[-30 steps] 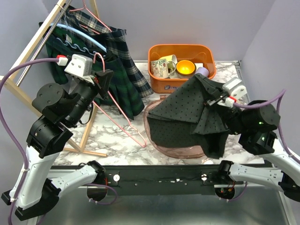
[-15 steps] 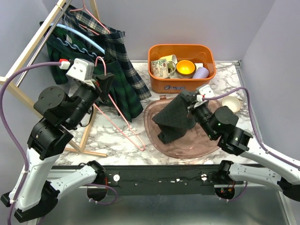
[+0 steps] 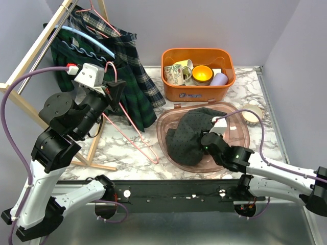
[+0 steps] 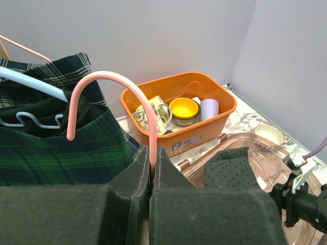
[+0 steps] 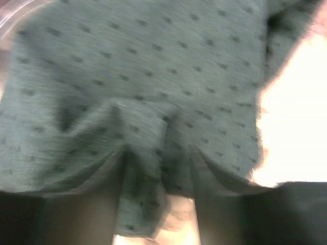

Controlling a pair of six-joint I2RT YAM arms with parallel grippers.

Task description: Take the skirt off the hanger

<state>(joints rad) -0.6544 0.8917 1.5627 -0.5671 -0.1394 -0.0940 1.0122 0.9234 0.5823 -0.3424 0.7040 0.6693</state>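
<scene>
The dark dotted skirt (image 3: 190,135) lies bunched in the pink see-through tray (image 3: 239,128), off the hanger. My left gripper (image 3: 113,88) is shut on the neck of the bare pink wire hanger (image 3: 134,130), just below its hook (image 4: 102,79); its pads (image 4: 140,171) pinch the wire. My right gripper (image 3: 207,140) is low in the tray at the skirt's right edge. In the right wrist view its jaws (image 5: 158,209) stand apart, with a loose fold of the skirt (image 5: 153,76) hanging between them. The skirt (image 4: 230,171) also shows in the left wrist view.
An orange bin (image 3: 198,88) with mugs and cups stands behind the tray. Plaid skirts (image 3: 134,76) hang from a wooden rack (image 3: 30,56) at the back left, beside a light blue hanger (image 3: 92,42). A small cream bowl (image 3: 251,113) sits right of the tray.
My right arm has swung down and left, lowering the skirt into the tray, and its jaws have opened. The left gripper still grips the pink hanger, hardly moved.
</scene>
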